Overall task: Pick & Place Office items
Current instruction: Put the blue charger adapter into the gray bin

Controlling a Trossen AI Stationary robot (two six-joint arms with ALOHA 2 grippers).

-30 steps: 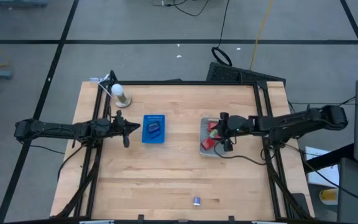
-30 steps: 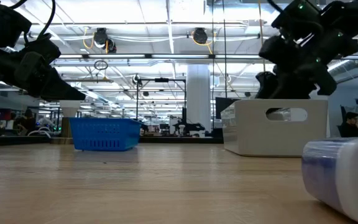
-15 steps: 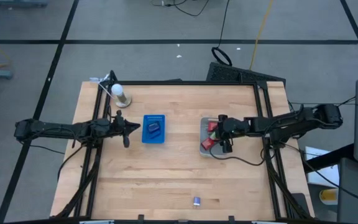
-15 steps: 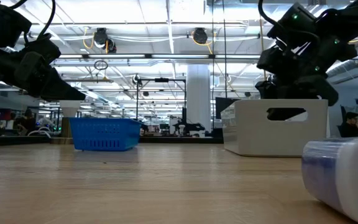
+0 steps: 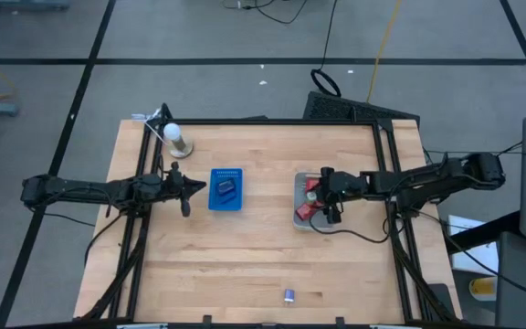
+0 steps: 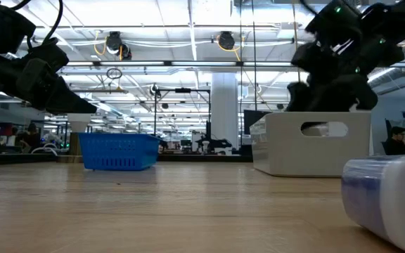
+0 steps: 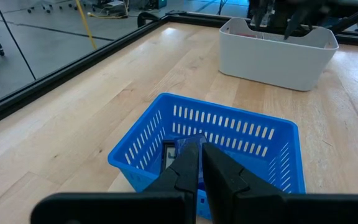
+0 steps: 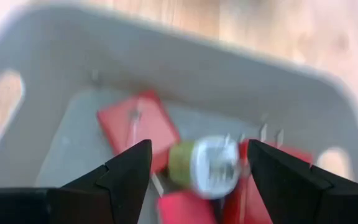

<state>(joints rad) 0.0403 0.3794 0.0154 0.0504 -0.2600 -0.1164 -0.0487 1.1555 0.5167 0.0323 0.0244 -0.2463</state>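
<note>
Pale wood tabletop [image 5: 245, 256] carries a blue basket [image 5: 226, 189] left of centre and a grey bin [image 5: 305, 203] to its right. Since a moment ago the right gripper [image 5: 333, 211] has stayed at about the same height and now hovers over the red blocks [image 8: 138, 127] and a green-and-white roll [image 8: 205, 165], jaws apart, holding nothing; no pick seems made yet. The left gripper [image 7: 199, 163] waits beside the basket, jaws together.

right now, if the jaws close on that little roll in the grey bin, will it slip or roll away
Likely to roll: the roll looks cylindrical and lies on its side among red pieces. Its glossy face suggests a slippery grip. The right gripper is open around it, so closing across its round side might squirt it out.
</note>
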